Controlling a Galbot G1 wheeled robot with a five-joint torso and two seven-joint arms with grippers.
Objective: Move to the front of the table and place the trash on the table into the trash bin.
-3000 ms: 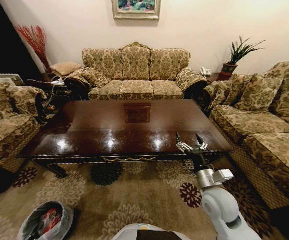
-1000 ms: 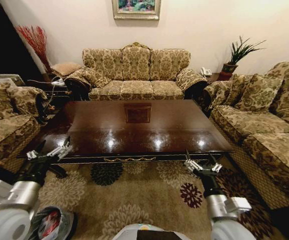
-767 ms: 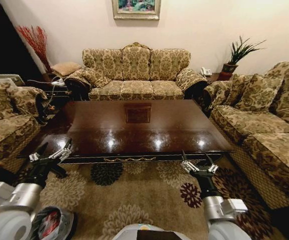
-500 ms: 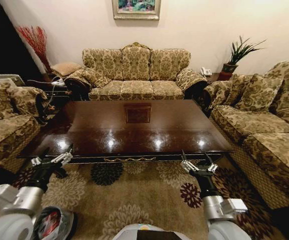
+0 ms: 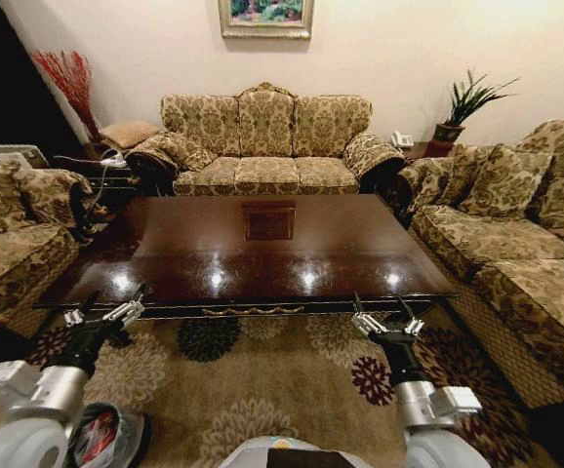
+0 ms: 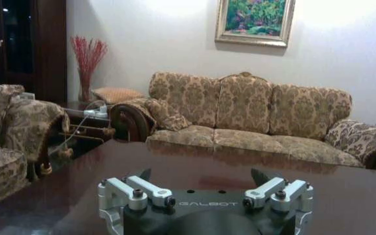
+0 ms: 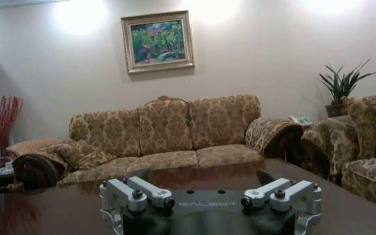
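Left claw (image 5: 103, 311): fingers spread wide, holding nothing, hovering over the rug just before the near-left corner of the worktop (image 5: 262, 249).
Right claw (image 5: 386, 319): also spread wide and empty, poised just before the worktop's near edge toward its near-right corner.
Trash bin (image 5: 106, 436): on the rug at the robot's left, below and behind the left claw, partly hidden by the left arm; something red shows inside its pale liner.
Worktop: glossy dark wood, showing lamp glare and the reflection of a picture frame.
Edges: near edge runs between the two claws; far edge faces the sofa (image 5: 265, 143).
Open room: patterned rug (image 5: 262, 380) lies open between the claws and the robot; armchairs stand close along both short edges.
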